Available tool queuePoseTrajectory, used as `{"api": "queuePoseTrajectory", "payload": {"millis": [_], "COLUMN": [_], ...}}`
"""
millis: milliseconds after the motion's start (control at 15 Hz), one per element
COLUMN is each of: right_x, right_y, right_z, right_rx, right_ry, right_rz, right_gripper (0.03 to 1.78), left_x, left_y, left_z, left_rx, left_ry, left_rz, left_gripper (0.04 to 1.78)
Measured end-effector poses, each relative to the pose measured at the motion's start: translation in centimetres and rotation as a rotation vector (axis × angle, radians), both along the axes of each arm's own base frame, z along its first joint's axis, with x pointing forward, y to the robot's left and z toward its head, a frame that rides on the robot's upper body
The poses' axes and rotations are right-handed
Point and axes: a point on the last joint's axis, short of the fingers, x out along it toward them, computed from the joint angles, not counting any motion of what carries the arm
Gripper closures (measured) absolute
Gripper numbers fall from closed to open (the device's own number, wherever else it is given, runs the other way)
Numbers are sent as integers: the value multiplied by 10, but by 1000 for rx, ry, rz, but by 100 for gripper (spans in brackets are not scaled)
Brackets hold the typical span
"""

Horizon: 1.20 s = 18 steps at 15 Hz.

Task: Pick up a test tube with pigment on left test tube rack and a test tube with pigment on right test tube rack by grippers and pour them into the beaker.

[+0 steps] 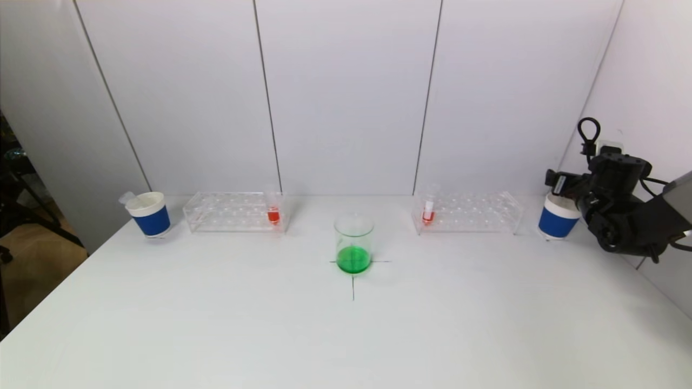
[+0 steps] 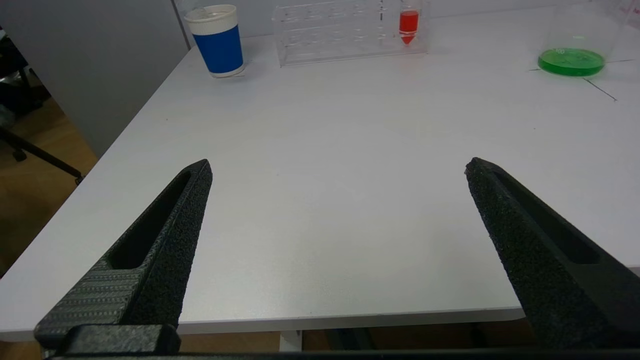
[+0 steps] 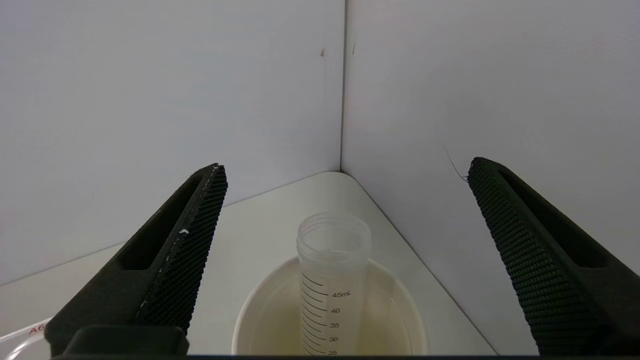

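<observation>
Empty tube [image 3: 334, 280] standing in right cup [image 3: 330, 310] is showing scale marks 45mL, 40, 35, 30. Right gripper [image 3: 345, 170] is hovering above it at table's [image 1: 346, 335] back right corner, fingers spread wide, gripping nothing. Left gripper [image 2: 337, 167] is sitting over near table edge, fingers wide too. Beaker [image 1: 353, 244] at centre cross mark is holding green liquid. Left rack [image 1: 235, 212] and right rack [image 1: 467, 212] are each carrying one red-filled tube – left tube [image 1: 273, 208], right tube [image 1: 428, 209]. Left cup [image 1: 149, 213] is standing beside left rack.

I see my right arm [image 1: 621, 216] is black and blocky, with a looped black cable on top and a grey link behind. Both grippers have long black fingers [image 3: 190, 250] with rough dotted pads.
</observation>
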Motion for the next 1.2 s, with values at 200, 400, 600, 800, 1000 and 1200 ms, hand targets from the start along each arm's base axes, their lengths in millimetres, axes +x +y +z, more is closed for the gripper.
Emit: {"api": "queuePoseTrajectory", "payload": {"millis": [200,400,600,800,1000,1200], "right_x": [-1,-4,-17,-43,-86,-135], "right_y": [0,3,17,42,74,98], "right_z": [3,16,45,78,92,105], "right_rx": [-2,-8,-21,-28,-24,-23], "right_ry": [-7,-30,-74,-111,-89,-86], "right_rz": [0,6,32,81,149,207], "right_gripper": [4,4,4,4,4,4], "left_x": [0,0,0,0,0,0], "left_y": [0,0,0,0,0,0], "left_z": [0,0,0,0,0,0], "left_rx": [0,0,0,0,0,0], "left_ry": [0,0,0,0,0,0], "left_rz": [0,0,0,0,0,0], "left_gripper": [5,5,5,5,5,5]}}
